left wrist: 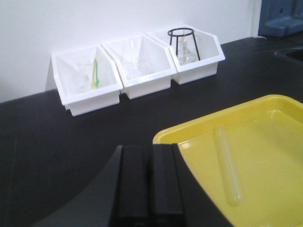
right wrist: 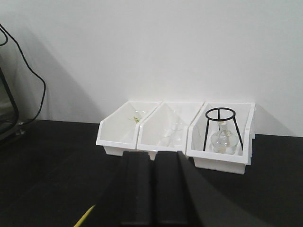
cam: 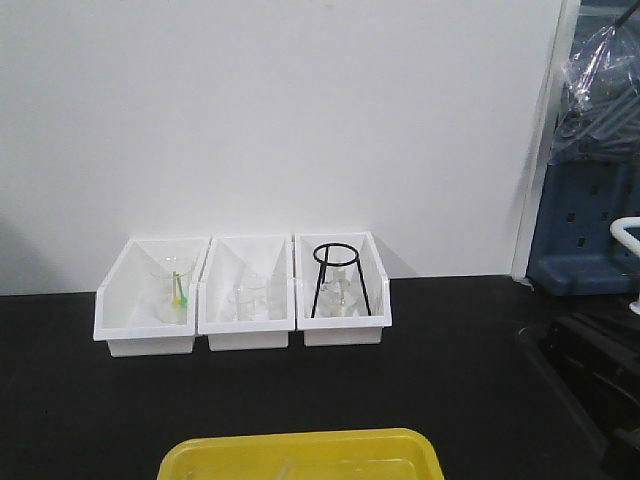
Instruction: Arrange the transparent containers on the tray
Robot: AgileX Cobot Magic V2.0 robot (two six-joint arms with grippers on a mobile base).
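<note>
Both hands are pressed together, holding nothing: left hand (left wrist: 150, 184) at lower centre, right hand (right wrist: 154, 189) likewise. One test tube (left wrist: 227, 165) lies inside the yellow tray (left wrist: 170, 135) on the black worktop (left wrist: 71, 137), lower right.

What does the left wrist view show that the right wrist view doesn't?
Only the left wrist view shows the tray's inside, with one test tube lying in it, and the left gripper, jaws closed. Only the right wrist view shows a hanging black cable, just a sliver of the tray's edge, and the right gripper, also closed. Both show the three white bins against the wall, one holding a black wire stand.
</note>
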